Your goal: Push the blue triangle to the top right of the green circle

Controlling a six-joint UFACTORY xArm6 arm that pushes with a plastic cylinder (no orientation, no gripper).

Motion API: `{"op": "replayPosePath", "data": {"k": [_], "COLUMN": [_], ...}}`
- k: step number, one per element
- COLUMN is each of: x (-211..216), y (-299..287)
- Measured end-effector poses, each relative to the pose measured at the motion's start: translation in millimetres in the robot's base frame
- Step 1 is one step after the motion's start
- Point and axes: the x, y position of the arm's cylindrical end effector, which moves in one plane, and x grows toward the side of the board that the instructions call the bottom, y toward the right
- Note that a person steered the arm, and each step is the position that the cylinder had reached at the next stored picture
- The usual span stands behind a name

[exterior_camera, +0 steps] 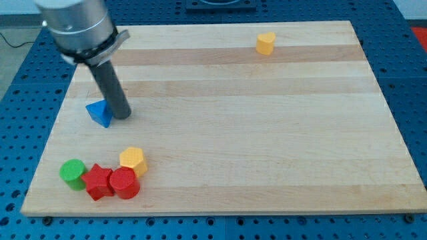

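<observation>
The blue triangle (100,113) lies on the wooden board (267,133) at the view's left. My tip (122,117) rests on the board right against the triangle's right side. The green circle (73,171) sits near the board's bottom left corner, below and a little left of the triangle. The rod rises up and to the left from the tip to the arm's grey body at the view's top left.
A red star-shaped block (98,181) and a red cylinder (124,183) sit just right of the green circle, with a yellow hexagon block (133,161) above them. Another yellow block (265,43) stands near the board's top edge, right of centre.
</observation>
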Motion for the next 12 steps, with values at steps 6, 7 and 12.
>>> {"op": "replayPosePath", "data": {"k": [6, 7, 12], "x": [15, 43, -21], "y": [-98, -84, -83]}}
